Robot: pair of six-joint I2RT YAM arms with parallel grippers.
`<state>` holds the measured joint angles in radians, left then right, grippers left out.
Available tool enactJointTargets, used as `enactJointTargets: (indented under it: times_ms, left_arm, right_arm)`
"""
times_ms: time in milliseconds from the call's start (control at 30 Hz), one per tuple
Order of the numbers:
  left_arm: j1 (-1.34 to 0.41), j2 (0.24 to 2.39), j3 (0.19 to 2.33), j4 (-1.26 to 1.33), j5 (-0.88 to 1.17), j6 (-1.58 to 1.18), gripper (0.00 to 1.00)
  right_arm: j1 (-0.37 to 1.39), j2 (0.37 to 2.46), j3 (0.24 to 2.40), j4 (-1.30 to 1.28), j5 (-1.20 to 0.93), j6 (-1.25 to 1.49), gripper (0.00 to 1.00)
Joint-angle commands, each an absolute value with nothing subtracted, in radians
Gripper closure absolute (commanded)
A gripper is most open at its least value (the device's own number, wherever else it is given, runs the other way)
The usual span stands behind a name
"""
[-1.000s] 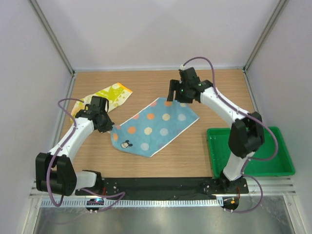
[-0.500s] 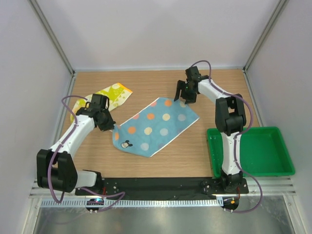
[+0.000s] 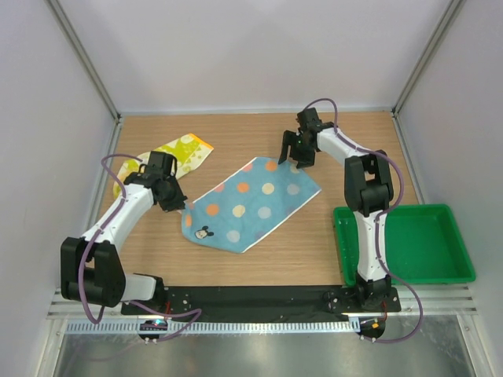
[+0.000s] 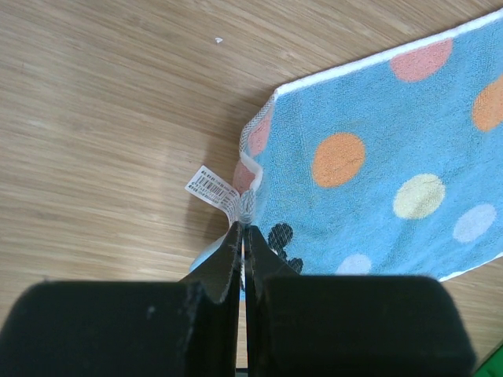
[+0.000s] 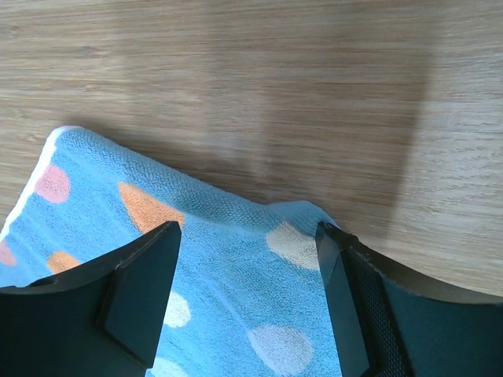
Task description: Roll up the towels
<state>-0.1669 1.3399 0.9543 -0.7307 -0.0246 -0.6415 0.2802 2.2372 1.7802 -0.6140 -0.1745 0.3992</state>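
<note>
The light blue polka-dot towel [image 3: 251, 203] lies spread flat in the middle of the table. My left gripper [image 3: 181, 206] is shut on its left corner, beside the white barcode label [image 4: 211, 188]; the left wrist view shows the jaws [image 4: 242, 228] pinched on the towel's hem [image 4: 369, 157]. My right gripper [image 3: 292, 159] is open at the middle of the towel's far right edge, its fingers [image 5: 140, 292] standing wide on either side of the cloth [image 5: 228, 290] without gripping it. The pale yellow towel [image 3: 179, 153] with lime and orange patches lies crumpled at the far left, behind my left arm.
A green plastic tray [image 3: 452, 267] stands at the right front, beside the right arm's base. White walls with metal posts close in the table on the left, back and right. Bare wood [image 3: 236, 133] lies behind the blue towel.
My right arm has folded its elbow back over the tray side, and its gripper has come down to the towel's far right edge. My left gripper stays on the left corner.
</note>
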Motion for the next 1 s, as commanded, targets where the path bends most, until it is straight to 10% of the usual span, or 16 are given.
enactJointTargets:
  times_ms: [0,200,333,400,900,967]
  left_arm:
    - [-0.161,1.344,0.982,-0.718,-0.006,-0.62,1.0]
    - [-0.163,1.347,0.982,-0.715,-0.005,-0.62,1.0]
    - [-0.161,1.348,0.983,-0.715,-0.005,-0.62,1.0]
    - [-0.161,1.35,0.982,-0.712,-0.006,-0.621,1.0]
    - [-0.161,1.339,0.983,-0.71,-0.006,-0.624,1.0]
    - [-0.161,1.336,0.983,-0.71,-0.006,-0.623,1.0]
  right_arm:
    - [0.282,2.26,1.81,-0.611,-0.158,0.371,0.23]
    - [0.288,2.283,1.832,-0.611,-0.173,0.37,0.36]
    - [0.302,2.276,1.803,-0.609,-0.164,0.359,0.91]
    - [0.308,2.264,1.784,-0.606,-0.163,0.354,0.99]
    - [0.451,1.714,1.484,-0.634,0.147,0.339,0.99]
    - [0.498,1.643,1.407,-0.609,0.199,0.337,0.76]
